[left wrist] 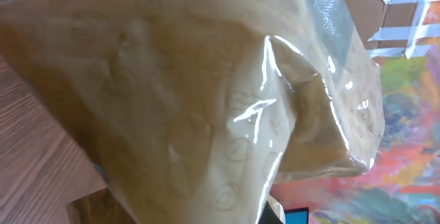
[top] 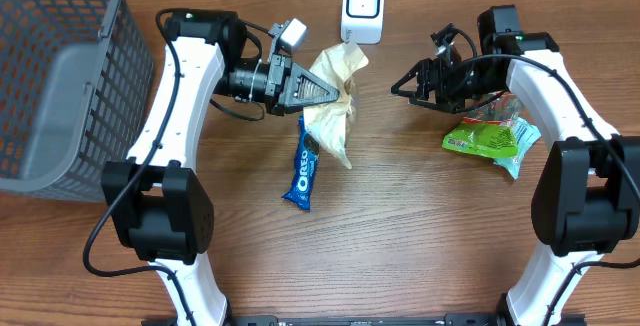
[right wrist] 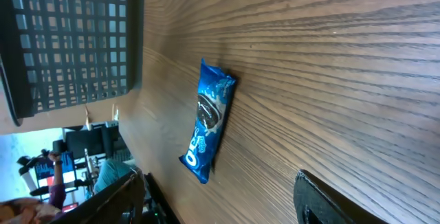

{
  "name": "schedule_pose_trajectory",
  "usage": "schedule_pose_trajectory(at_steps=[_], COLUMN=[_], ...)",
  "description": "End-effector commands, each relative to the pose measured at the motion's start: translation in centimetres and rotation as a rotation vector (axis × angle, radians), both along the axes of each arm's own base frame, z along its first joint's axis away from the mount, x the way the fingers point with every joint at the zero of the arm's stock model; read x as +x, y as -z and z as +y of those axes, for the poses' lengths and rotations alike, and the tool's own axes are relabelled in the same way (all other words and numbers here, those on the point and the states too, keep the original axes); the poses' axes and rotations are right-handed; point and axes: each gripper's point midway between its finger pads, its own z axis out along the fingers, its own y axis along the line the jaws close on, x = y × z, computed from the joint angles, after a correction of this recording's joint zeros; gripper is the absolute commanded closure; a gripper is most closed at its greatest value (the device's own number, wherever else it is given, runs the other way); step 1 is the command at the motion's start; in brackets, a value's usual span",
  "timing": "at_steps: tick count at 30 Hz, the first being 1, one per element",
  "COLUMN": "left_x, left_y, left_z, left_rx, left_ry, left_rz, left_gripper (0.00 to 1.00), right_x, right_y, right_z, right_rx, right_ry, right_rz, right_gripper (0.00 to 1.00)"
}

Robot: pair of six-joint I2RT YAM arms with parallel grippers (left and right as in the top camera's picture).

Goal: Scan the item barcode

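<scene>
There are 2 arms, 1 white scanner (top: 362,8), 1 grey mesh basket (top: 60,76) and 4 packages on or over the wooden table (top: 420,226): 1 tan bag (top: 335,131), 1 blue Oreo pack (top: 303,171), 1 green bag (top: 490,136) and 1 light blue package. The tan bag, the item at hand, is held up in the air and, seen from above, looks just in front of the scanner, on the robot's side of it, with its upper end close to the scanner's lower edge. The left tool (top: 335,94) is clenched on this bag at its left edge, about midway along its length. The bag is crumpled, clear glossy film over pale beige contents. In the left wrist view the tan bag (left wrist: 206,100) fills nearly the whole frame, creased and streaked with white glare. The Oreo pack lies flat further from the scanner than the bag, its top end, seen from above, just beside the bag's lower part. The green bag lies well to the right of the scanner, the basket far to its left. The right tool (top: 397,88) hangs right of the scanner, released, its 2 fingers spread with nothing between them.
</scene>
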Motion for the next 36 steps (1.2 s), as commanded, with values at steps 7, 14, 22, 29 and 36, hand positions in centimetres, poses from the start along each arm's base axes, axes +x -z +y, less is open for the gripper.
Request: schedule_pose_trajectory(at_steps=[7,14,22,29,36], left_x=[0.7,0.8,0.5,0.4,2.1], left_y=[7.3,10.3,17.7,19.6,17.8], left_z=[0.0,-3.9,-3.9,-4.0,-2.9], left_rx=[0.439,0.524,0.716,0.726,0.656], left_ry=[0.006,-0.030,-0.124,-0.159,-0.172], left_rz=[0.045,0.137,0.265,0.296,0.270], left_gripper=[0.96,0.96,0.96,0.83,0.59], right_x=[0.1,0.3,0.2,-0.1,-0.9], right_y=[-1.3,-0.7,-0.5,-0.5,0.0], right_z=[-0.5,-4.1,-7.4,-6.9,-6.0], right_rx=[-0.028,-0.065,-0.061,-0.061,-0.091], right_ry=[0.002,0.090,0.169,0.157,0.130], right_rz=[-0.055,0.004,0.061,0.069,0.096], right_gripper=[0.31,0.34,0.37,0.38,0.37])
